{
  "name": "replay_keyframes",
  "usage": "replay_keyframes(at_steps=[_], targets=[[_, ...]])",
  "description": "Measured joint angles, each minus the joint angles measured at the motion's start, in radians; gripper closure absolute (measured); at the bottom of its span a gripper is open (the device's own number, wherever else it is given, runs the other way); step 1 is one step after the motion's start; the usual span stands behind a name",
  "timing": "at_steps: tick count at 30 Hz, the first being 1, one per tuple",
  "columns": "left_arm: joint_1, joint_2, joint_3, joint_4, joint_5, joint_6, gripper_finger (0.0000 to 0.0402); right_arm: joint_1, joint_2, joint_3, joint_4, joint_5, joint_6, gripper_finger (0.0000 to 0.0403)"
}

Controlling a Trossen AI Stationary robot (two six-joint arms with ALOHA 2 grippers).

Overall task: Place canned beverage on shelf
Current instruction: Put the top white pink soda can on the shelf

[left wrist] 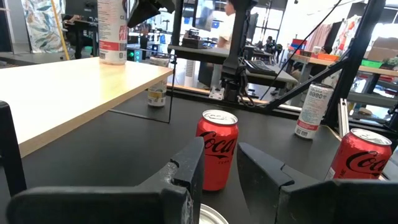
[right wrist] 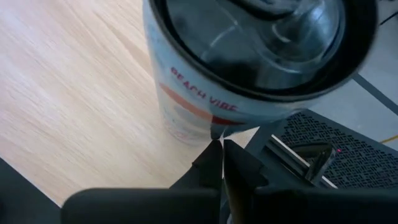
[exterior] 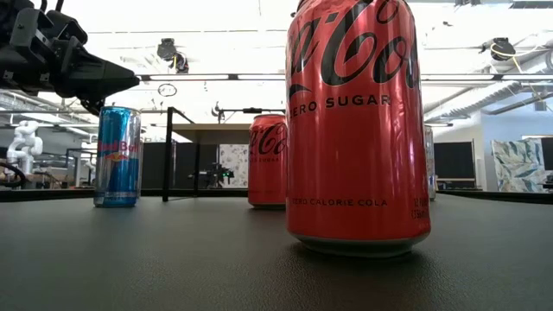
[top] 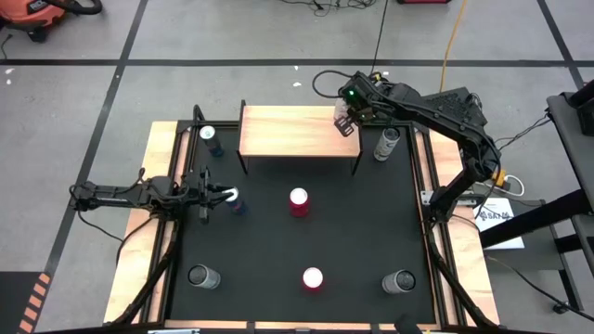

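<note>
At the shelf's point(top: 292, 130) right end, a white canned beverage point(right wrist: 242, 68) stands upright on the wood, the right gripper point(top: 347, 123) above it with fingers pressed together. The left gripper point(top: 223, 195), jaws slightly parted over a can top point(left wrist: 211, 216), faces a red Coca-Cola can point(left wrist: 217, 148).

Lighting: bright, even overhead room light. Low view: ceiling fixtures blown out to white; streaked glare down the nearest red can point(exterior: 356, 125); black table mat point(exterior: 173, 259) softly blurred up close. Right wrist view: white can point(right wrist: 249, 68) oversized and blurred (too close to focus). High view: shadows faint.
</note>
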Motion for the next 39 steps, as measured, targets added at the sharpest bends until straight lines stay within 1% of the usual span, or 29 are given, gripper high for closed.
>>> replay_keyframes(at_steps=[5,11,18,20,28,30,39], targets=[[0.0,0.0,0.0,0.0,0.0,0.0,0.0301,0.0,0.001,0.0,-0.015,0.0,0.0,0.0403],[0.0,0.0,0.0,0.0,0.0,0.0,0.0301,0.025,0.001,0.0,-0.084,-0.003,0.024,0.0403],[0.0,0.0,0.0,0.0,0.0,0.0,0.0301,0.054,0.001,0.0,-0.048,-0.004,0.026,0.0403],[0.0,0.0,0.0,0.0,0.0,0.0,0.0301,0.054,0.001,0.0,-0.04,-0.026,0.027,0.0403],[0.0,0.0,0.0,0.0,0.0,0.0,0.0301,0.054,0.001,0.0,0.008,-0.032,0.023,0.0403],[0.0,0.0,0.0,0.0,0.0,0.0,0.0301,0.054,0.001,0.0,0.019,-0.052,0.019,0.0403],[0.0,0.0,0.0,0.0,0.0,-0.001,0.0301,0.053,0.001,0.0,0.061,-0.051,0.006,0.0403]])
